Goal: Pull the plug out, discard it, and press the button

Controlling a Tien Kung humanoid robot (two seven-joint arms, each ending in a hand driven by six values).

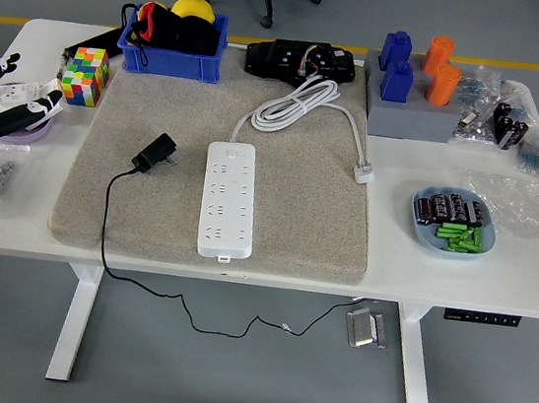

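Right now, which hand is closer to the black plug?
Left. The left hand is at the table's left edge, well left of the plug lying on the mat, not touching it. The right hand isn't in view.

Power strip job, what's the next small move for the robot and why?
Probably bring the left hand from the table's left edge toward the power strip to press its button: the black plug already lies unplugged on the mat beside it.
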